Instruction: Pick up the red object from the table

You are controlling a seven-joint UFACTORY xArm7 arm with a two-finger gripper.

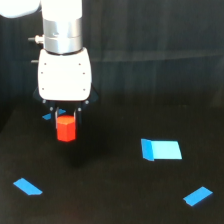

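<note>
Blue flat pieces (27,186) are scattered on the tabletop (110,200). Red object (65,128) is seen clamped between the jaws (65,119), upright, hanging directly beneath them, apparently lifted clear.

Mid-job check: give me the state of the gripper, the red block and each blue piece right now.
gripper: shut on the red block, pointing down.
red block: held upright between the fingers, apparently off the table.
large blue piece: lying on the table, untouched.
blue strip, exterior view's left: lying flat.
blue strip, exterior view's right: lying flat.
</note>
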